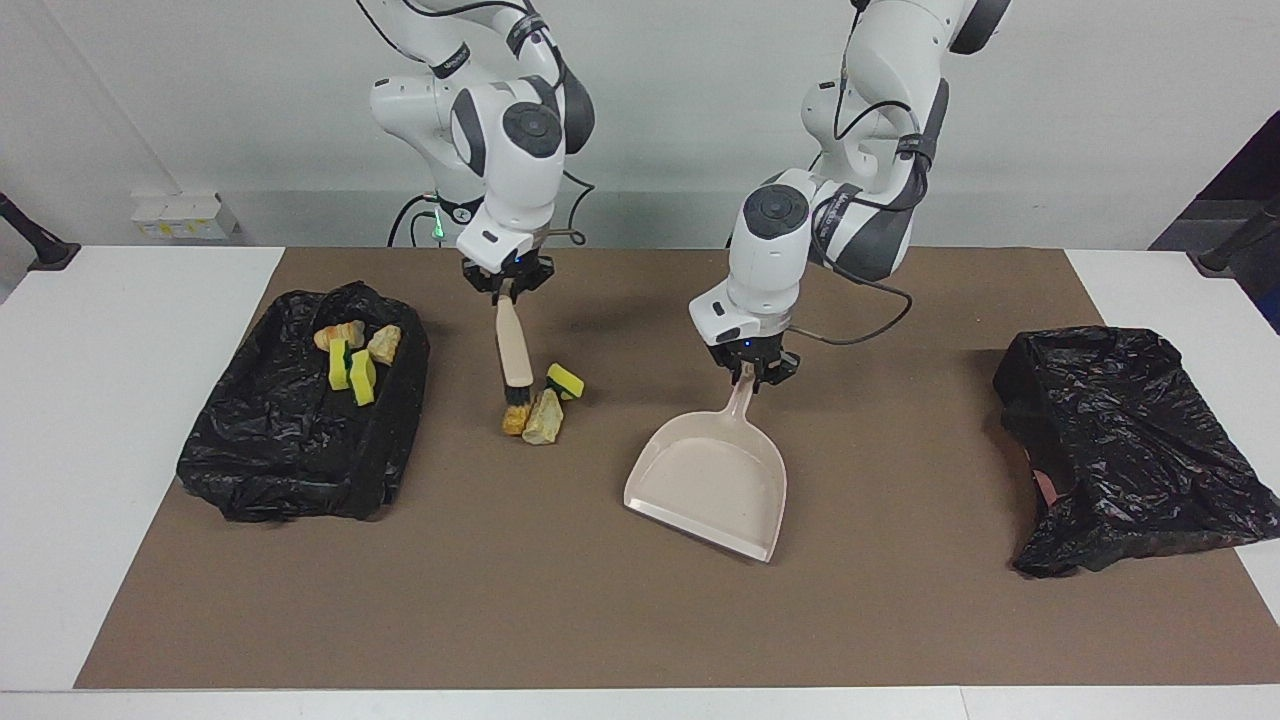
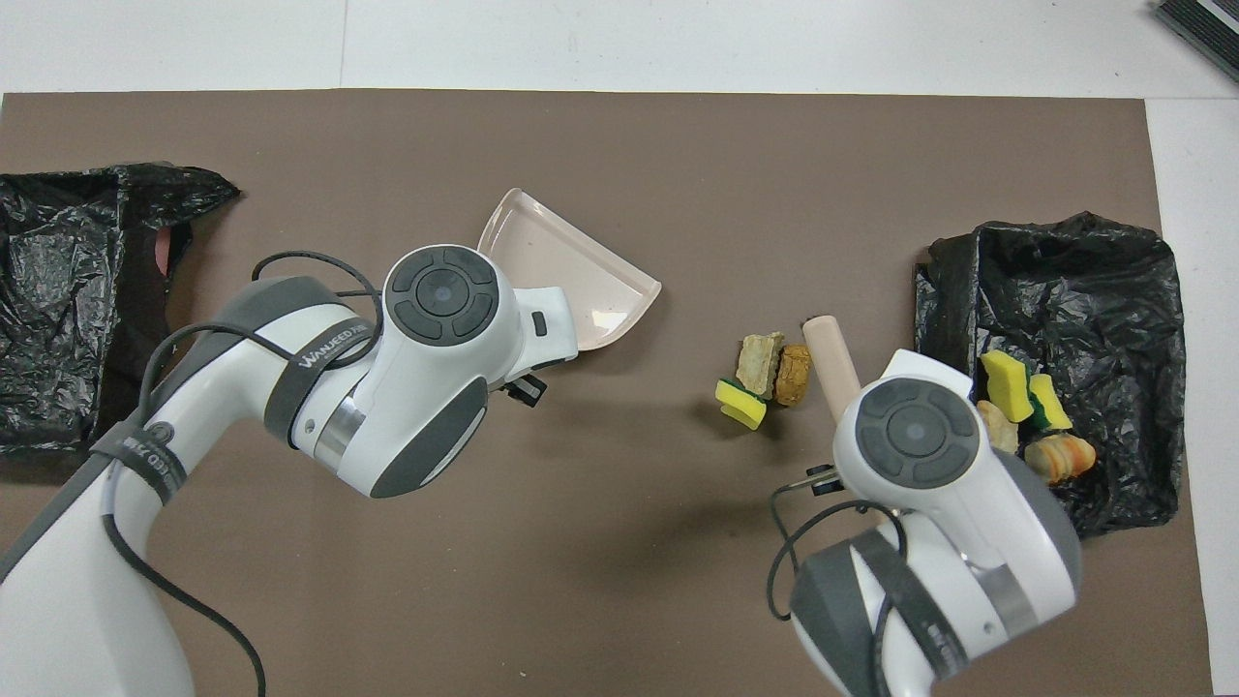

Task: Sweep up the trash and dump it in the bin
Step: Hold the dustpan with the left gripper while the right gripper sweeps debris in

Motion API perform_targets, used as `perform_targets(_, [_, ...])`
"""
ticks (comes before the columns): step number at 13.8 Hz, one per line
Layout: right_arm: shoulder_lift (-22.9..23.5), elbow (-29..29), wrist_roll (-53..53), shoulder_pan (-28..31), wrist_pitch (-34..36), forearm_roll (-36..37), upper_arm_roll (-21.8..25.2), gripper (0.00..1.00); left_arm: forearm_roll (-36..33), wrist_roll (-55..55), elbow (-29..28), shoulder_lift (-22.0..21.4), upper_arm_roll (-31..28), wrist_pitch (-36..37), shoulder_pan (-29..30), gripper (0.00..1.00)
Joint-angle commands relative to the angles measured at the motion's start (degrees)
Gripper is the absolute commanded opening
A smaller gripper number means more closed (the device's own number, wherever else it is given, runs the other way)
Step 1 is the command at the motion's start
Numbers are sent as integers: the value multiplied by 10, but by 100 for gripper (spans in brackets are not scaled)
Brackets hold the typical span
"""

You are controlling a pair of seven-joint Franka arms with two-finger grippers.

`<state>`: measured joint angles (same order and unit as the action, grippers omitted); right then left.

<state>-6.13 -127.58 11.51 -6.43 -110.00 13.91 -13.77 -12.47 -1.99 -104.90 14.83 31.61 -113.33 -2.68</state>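
Observation:
Three trash lumps (image 1: 541, 408) lie together on the brown mat: a yellow-and-green sponge chunk (image 2: 740, 404), a pale beige piece (image 2: 759, 361) and an orange-brown piece (image 2: 795, 374). My right gripper (image 1: 508, 283) is shut on the handle of a beige brush (image 1: 514, 350) that hangs down. Its dark bristles (image 1: 517, 398) are at the orange-brown piece. My left gripper (image 1: 752, 370) is shut on the handle of the beige dustpan (image 1: 710, 480). The pan is tilted and its mouth is turned partly toward the lumps. The dustpan also shows in the overhead view (image 2: 571, 266).
A black-bag-lined bin (image 1: 290, 440) stands at the right arm's end of the mat and holds several trash lumps (image 1: 352, 358). It also shows in the overhead view (image 2: 1113, 290). A crumpled black bag (image 1: 1120, 440) lies at the left arm's end.

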Motion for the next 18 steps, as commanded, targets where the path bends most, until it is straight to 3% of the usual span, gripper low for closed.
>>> perform_targets(1, [43, 2, -26, 4, -30, 45, 27, 0, -4, -174, -10, -23, 3, 28, 17, 0])
perform_targets(4, [73, -3, -18, 1, -38, 34, 31, 0, -4, -284, -28, -35, 6, 26, 16, 0])
perform_targets(7, [96, -3, -8, -8, -38, -37, 30, 0, -3, -378, -73, -63, 8, 11, 9, 0])
perform_targets(9, [111, 1, -3, -20, -48, -68, 22, 0, -2, -374, -96, -60, 35, -10, 9, 0])
perform_targets(14, [141, 15, -6, -27, -79, -159, -36, 0, -2, -373, -133, -75, 37, -43, 5, 0])
perform_targets(18, [162, 58, -29, -27, -87, -293, -83, 0, -2, -376, -135, -75, 37, -51, 5, 0])
